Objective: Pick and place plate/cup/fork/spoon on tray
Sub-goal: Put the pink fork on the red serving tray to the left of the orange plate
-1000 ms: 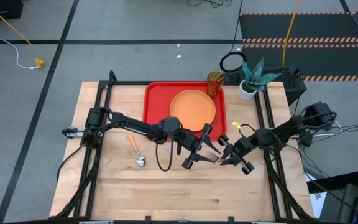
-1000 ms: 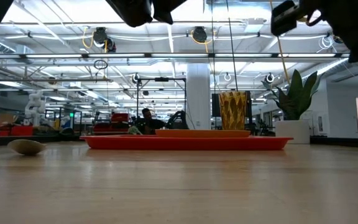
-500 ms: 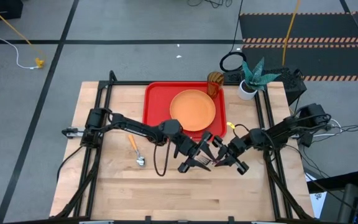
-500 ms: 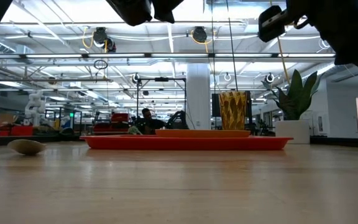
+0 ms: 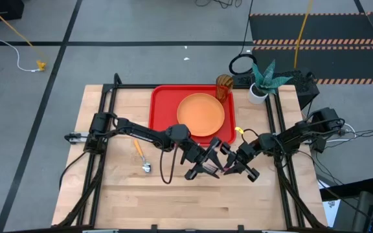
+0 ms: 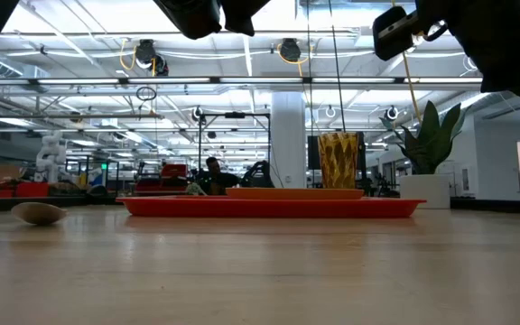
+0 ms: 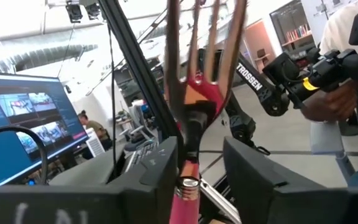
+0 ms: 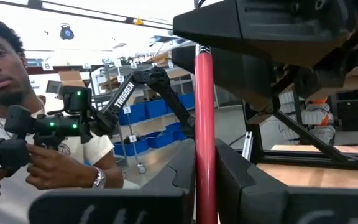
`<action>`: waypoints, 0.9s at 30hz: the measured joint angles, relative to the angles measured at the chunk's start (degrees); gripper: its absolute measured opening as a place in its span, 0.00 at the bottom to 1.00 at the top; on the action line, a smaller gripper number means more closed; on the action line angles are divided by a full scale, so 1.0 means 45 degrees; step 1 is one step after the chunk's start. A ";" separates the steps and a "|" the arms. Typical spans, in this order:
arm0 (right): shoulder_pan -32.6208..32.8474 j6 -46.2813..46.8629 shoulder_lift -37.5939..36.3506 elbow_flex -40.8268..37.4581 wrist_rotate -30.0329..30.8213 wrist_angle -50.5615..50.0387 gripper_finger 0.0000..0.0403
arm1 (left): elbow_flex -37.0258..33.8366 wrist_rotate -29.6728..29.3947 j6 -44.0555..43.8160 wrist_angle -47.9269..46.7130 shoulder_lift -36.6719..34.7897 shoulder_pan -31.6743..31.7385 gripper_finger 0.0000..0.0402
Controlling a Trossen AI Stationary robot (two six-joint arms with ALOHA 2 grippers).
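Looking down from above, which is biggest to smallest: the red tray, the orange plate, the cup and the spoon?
Tray, plate, then spoon and cup: the spoon looks longer, the cup wider, so those two are too close to rank.

Bare table [image 5: 193, 200] lies open in front of both grippers. The tray [image 5: 159, 110] is largely filled by the plate [image 5: 201, 114], with the cup [image 5: 223, 84] at its far right corner; a free strip remains along its left side. The spoon [image 5: 141, 156] lies on the open left area.
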 joint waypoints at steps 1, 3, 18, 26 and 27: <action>0.0000 0.0000 0.0000 0.0000 0.0000 -0.0009 0.04 | 0.0000 -0.0032 0.0005 -0.0005 0.0000 0.0000 0.30; 0.0000 0.0000 0.0000 0.0000 0.0005 -0.0088 0.04 | 0.0000 -0.0039 0.0034 -0.0005 0.0000 0.0000 0.24; 0.0000 0.0162 0.0000 0.0000 0.0019 -0.0129 0.06 | 0.0000 -0.0053 0.0199 -0.0005 0.0005 0.0044 0.10; 0.0000 0.0544 -0.0005 0.0000 0.0096 -0.0068 0.17 | 0.0000 0.0000 -0.0654 -0.0046 0.0022 0.0304 0.10; 0.0000 0.0573 -0.0005 0.0000 0.0101 -0.0073 0.19 | 0.0000 0.0017 -0.0811 -0.0056 0.0024 0.0353 0.10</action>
